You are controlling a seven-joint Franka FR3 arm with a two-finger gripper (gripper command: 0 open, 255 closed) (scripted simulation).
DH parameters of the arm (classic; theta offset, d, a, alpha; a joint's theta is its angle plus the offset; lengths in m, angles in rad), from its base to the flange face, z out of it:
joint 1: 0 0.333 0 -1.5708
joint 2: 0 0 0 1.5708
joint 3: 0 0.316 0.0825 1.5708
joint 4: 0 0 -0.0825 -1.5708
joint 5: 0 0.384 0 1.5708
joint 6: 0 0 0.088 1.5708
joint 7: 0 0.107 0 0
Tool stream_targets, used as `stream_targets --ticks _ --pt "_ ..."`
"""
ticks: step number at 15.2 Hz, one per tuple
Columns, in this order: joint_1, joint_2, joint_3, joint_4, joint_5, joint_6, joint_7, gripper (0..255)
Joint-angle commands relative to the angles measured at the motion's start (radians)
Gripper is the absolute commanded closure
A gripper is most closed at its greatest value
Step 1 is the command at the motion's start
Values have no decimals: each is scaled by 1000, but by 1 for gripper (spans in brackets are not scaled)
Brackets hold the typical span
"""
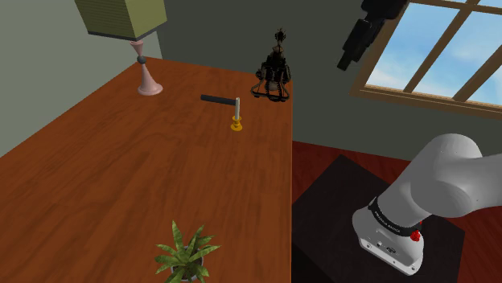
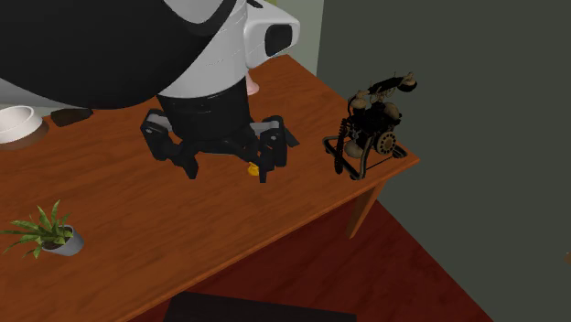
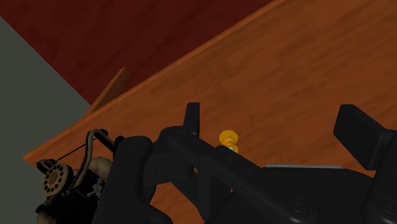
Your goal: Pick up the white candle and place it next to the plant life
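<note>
The candle [image 1: 236, 115] is a thin pale stick standing in a small yellow holder, mid-table near the far side edge. The plant [image 1: 187, 253] is a small green spiky one in a grey pot at the table's near end, well away from the candle. My black gripper [image 1: 352, 50] hangs high above the table, open and holding nothing. In the wrist view the gripper [image 3: 277, 127] looks down at the candle's yellow holder [image 3: 228, 139], which lies far below, nearer one finger. In the second exterior view the gripper [image 2: 226, 174] partly hides the holder [image 2: 253, 168]; the plant [image 2: 46, 233] stands at that view's left.
A black old-style telephone [image 1: 273, 76] stands at the table's far corner. A dark flat bar [image 1: 217, 99] lies just behind the candle, and a lamp [image 1: 147, 76] with a pink foot is at the back. A white bowl [image 2: 18, 123] sits on the wooden table [image 1: 104, 185].
</note>
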Motion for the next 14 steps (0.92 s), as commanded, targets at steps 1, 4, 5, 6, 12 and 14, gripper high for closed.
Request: stream_targets --ticks 1,4,5,6,12,14 --pt "0 0 0 0 0 0 0 0" --pt "0 86 19 -6 6 85 19 0" --pt "0 116 26 -5 8 113 26 0" --pt "-1 147 32 -2 9 140 33 0" --pt "-4 350 67 40 8 288 74 0" --pt "-5 421 77 65 4 330 89 0"
